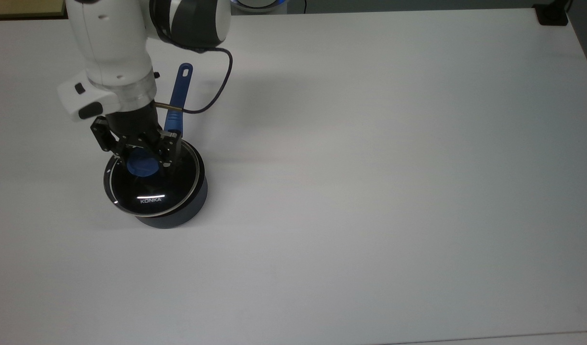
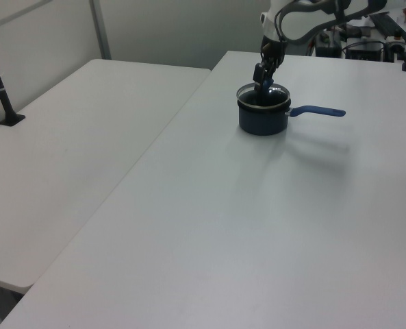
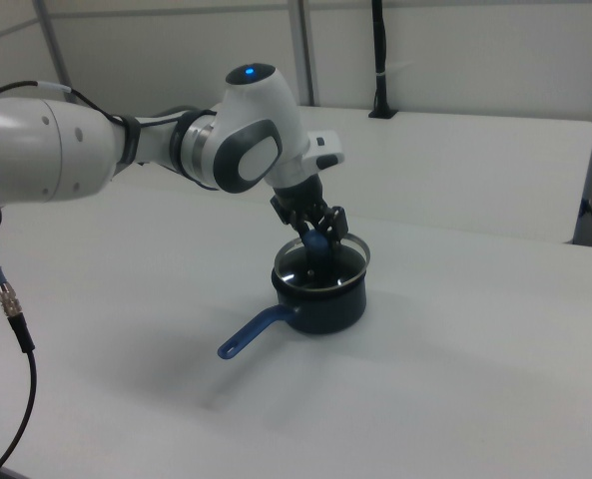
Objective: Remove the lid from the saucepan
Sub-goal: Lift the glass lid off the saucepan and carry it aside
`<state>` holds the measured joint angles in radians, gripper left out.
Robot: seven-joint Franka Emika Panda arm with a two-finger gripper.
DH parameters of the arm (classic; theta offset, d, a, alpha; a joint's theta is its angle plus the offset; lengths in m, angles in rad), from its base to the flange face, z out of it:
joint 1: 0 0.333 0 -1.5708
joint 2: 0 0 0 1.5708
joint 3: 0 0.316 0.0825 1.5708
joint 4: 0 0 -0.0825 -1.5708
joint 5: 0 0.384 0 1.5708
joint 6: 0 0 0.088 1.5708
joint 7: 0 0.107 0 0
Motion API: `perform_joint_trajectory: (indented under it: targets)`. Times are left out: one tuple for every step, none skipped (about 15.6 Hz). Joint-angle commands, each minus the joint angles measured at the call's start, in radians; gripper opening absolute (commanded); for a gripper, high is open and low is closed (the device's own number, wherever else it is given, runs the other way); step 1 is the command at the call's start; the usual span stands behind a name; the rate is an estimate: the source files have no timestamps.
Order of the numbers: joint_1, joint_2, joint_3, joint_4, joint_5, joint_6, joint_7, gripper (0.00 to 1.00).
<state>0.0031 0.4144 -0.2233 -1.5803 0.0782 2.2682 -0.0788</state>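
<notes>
The dark blue-grey saucepan (image 1: 176, 216) stands at the top view's left, its long blue handle (image 1: 179, 98) pointing away toward the top edge. The glass lid (image 1: 152, 191), with white KONKA lettering, hangs just above the pan and is offset toward the top view's left, so the pan's right rim shows beside it. My gripper (image 1: 141, 160) is shut on the lid's blue knob (image 1: 140, 167). In the left view the gripper (image 2: 264, 81) holds the lid (image 2: 263, 97) over the saucepan (image 2: 263, 120). The right view shows the gripper (image 3: 317, 238), the raised lid (image 3: 327, 262) and the saucepan (image 3: 327, 307).
The white table (image 1: 370, 167) stretches wide and bare to the top view's right of the pan. A second table (image 2: 66, 151) adjoins it on the left view's left. A black clamp (image 1: 551, 14) sits at the top view's far right corner.
</notes>
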Motion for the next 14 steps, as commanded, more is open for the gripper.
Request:
perform_joint_trajectory:
  targets:
    - [0.014, -0.069, -0.016, -0.023, 0.029, -0.022, -0.036, 0.58]
    - [0.017, -0.075, -0.016, -0.023, 0.028, -0.039, -0.036, 0.58]
    - [0.028, -0.088, -0.016, -0.026, 0.028, -0.053, -0.036, 0.58]
    - [0.056, -0.103, -0.019, -0.041, 0.028, -0.061, -0.035, 0.58]
    - [0.105, -0.123, -0.045, -0.067, 0.028, -0.065, -0.032, 0.58]
    - [0.145, -0.129, -0.062, -0.073, 0.028, -0.084, -0.030, 0.58]
    - [0.176, -0.132, -0.076, -0.073, 0.028, -0.113, -0.027, 0.58]
    - [0.205, -0.135, -0.086, -0.073, 0.028, -0.136, -0.025, 0.58]
    - [0.240, -0.141, -0.099, -0.075, 0.028, -0.145, -0.022, 0.58]
    - [0.270, -0.147, -0.108, -0.078, 0.028, -0.153, -0.010, 0.58]
    - [0.291, -0.152, -0.110, -0.086, 0.028, -0.157, 0.007, 0.58]
    - [0.308, -0.157, -0.108, -0.090, 0.028, -0.159, 0.026, 0.58]
    - [0.325, -0.157, -0.107, -0.092, 0.026, -0.162, 0.043, 0.58]
    - [0.340, -0.157, -0.102, -0.092, 0.026, -0.162, 0.062, 0.58]
